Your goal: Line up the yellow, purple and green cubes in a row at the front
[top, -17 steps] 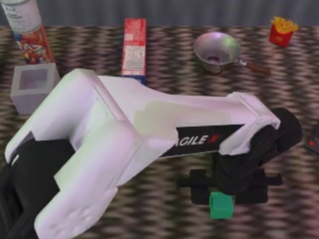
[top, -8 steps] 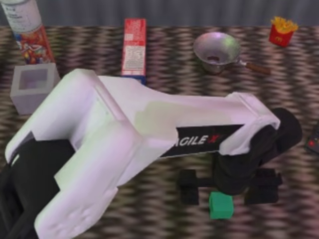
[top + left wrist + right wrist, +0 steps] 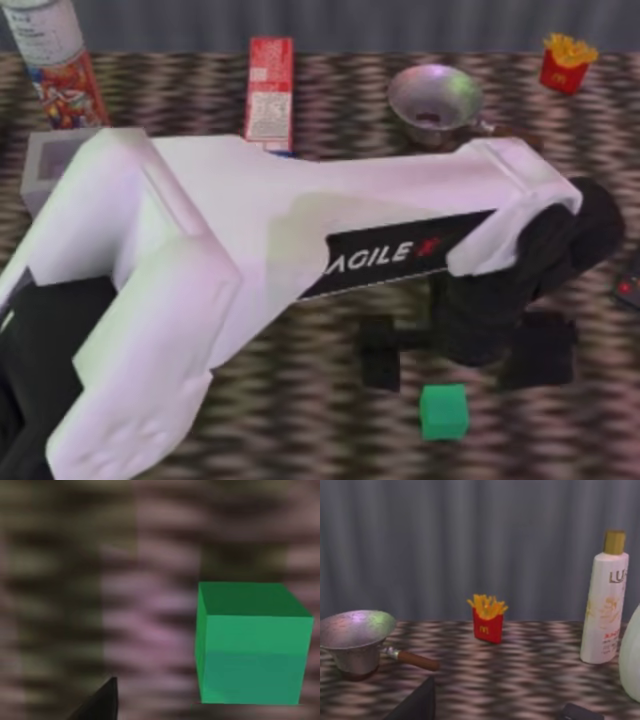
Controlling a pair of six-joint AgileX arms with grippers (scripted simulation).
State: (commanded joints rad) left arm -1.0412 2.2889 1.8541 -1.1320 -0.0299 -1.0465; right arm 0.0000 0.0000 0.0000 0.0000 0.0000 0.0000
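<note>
1. Left arm stretches across the table (image 3: 300, 420) from the top view's left; its left end effector (image 3: 468, 352) hangs above the front-right area, fingers (image 3: 380, 352) spread wide, gripping nothing.
2. Green cube (image 3: 443, 412) sits flat on the table just in front of the left end effector, between the lines of the two fingers, not touched by either.
3. Left wrist view: green cube (image 3: 252, 642) rests alone on the patterned table, one dark fingertip (image 3: 100, 702) well off to its side.
4. Yellow and purple cubes not visible in any view.
5. Right end effector: only a dark finger edge (image 3: 415, 702) shows in the right wrist view; cannot tell its opening.
6. Back of table: red carton (image 3: 269, 92), metal saucepan (image 3: 435, 100), fries box (image 3: 566, 62), printed can (image 3: 55, 60), grey hollow box (image 3: 45, 160) partly hidden under the arm.
7. Right wrist view also shows a white lotion bottle (image 3: 605, 605).
</note>
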